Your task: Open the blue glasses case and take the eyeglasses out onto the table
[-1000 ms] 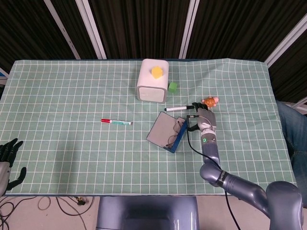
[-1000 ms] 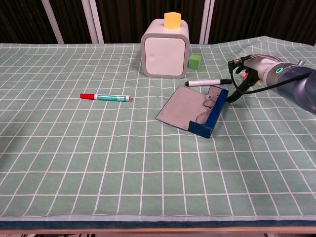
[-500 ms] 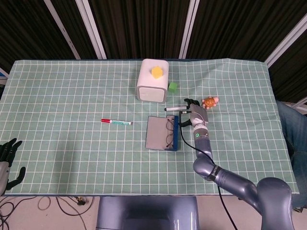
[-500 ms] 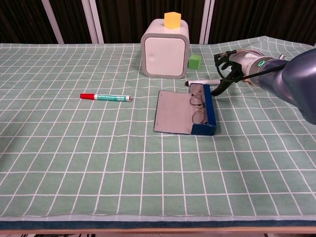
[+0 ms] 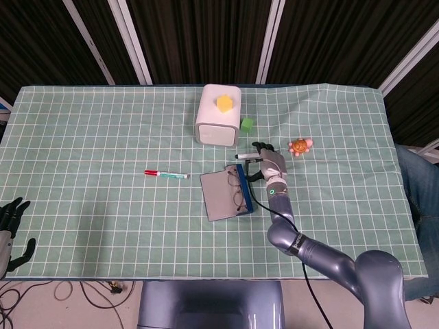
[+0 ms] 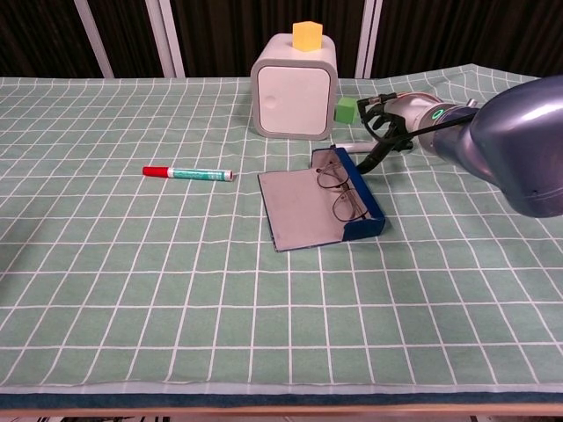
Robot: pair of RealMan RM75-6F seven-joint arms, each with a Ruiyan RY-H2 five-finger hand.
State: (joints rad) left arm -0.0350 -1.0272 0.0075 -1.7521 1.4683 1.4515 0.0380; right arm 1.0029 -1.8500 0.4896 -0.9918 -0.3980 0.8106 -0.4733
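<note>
Eyeglasses [image 6: 341,191] lie in the open blue glasses case [image 6: 318,207], right hand [image 6: 384,119] beside.

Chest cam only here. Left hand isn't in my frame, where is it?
Observer: The left hand hovers over the near left corner of the table, fingers apart, holding nothing.
Operator: Anything hidden behind the right arm?
Observer: A small orange toy lies on the cloth to the right of the right hand, apart from it.
Operator: Anyone near the rig?
Observer: The head view shows a leg in jeans past the table's right edge.
</note>
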